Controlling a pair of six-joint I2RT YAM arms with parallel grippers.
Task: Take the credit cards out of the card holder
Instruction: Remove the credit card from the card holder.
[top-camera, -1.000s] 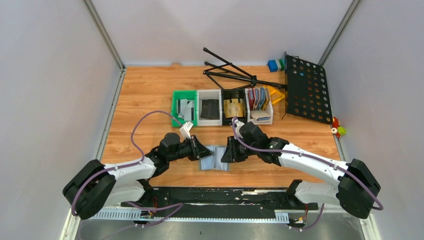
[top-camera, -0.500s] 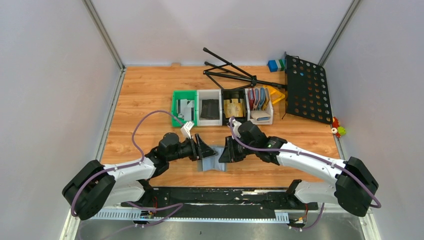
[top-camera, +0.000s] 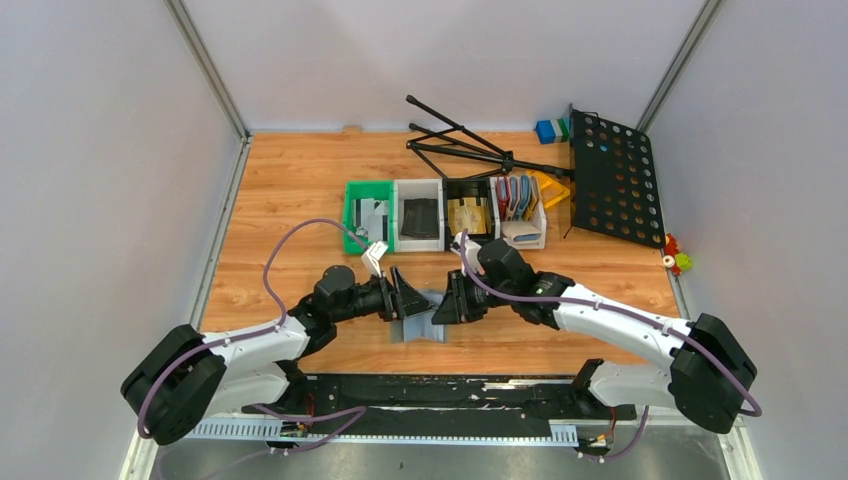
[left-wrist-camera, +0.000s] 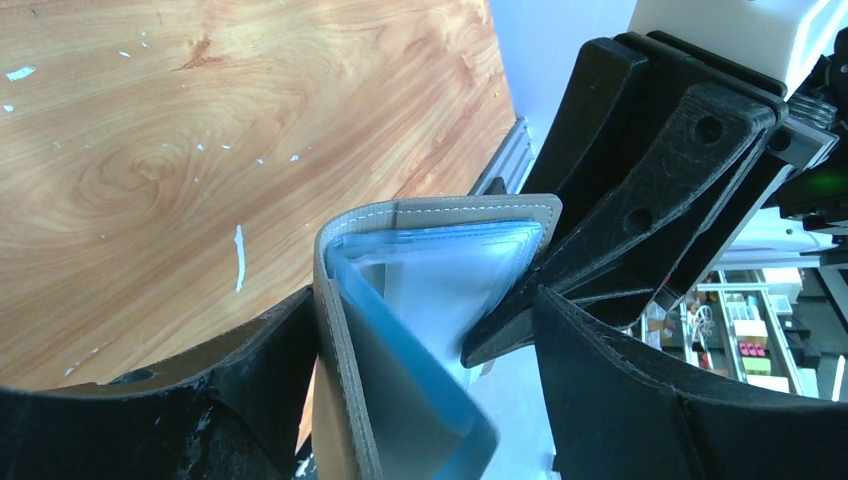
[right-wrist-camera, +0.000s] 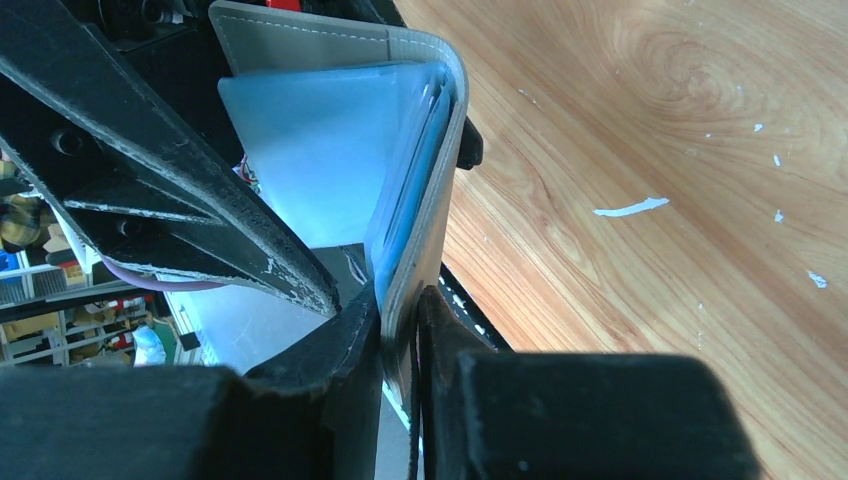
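Right tool (right-wrist-camera: 400, 300) is pinching shut on one cover of the flat grey-blue bifold card holder (right-wrist-camera: 300, 40), half-folded between both tools, while left tool (left-wrist-camera: 420, 300) is gaping wide around it, risking it slipping and folding closed.

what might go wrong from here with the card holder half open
The right fingers pinch just one flap of the card holder, while the left fingers stand spread around the other half, so it may slip or twist. Both sets of fingers sit crowded together and could collide.
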